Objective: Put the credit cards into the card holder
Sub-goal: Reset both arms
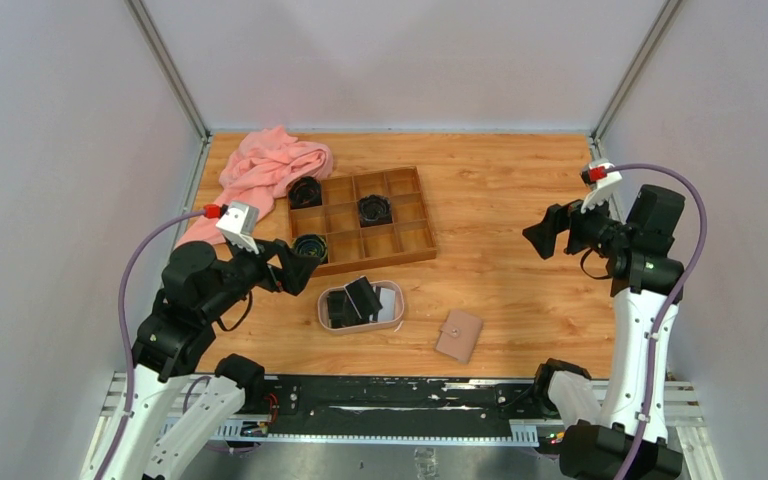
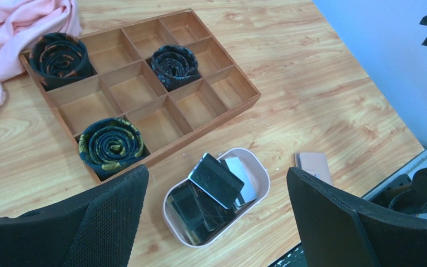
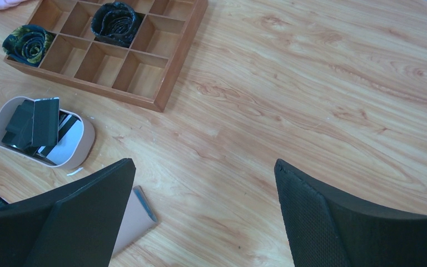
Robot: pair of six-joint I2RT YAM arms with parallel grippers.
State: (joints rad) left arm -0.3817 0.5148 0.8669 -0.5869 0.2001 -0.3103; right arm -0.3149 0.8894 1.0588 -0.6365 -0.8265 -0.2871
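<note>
Top external view: the credit cards point(image 1: 360, 298) lie heaped, some tilted, in the oval pink-rimmed tray point(image 1: 400, 306) at lower centre of the frame. The tan card holder point(image 1: 459, 336) lies on the surface point(image 1: 500, 200) just right of the tray, apparently closed. The left end effector point(image 1: 300, 266) hovers left of the tray, fingers spread wide and empty, well placed to fetch a card. The right end effector point(image 1: 539, 239), equally wide and empty, hangs at mid-right, probably to deal with the holder.
</note>
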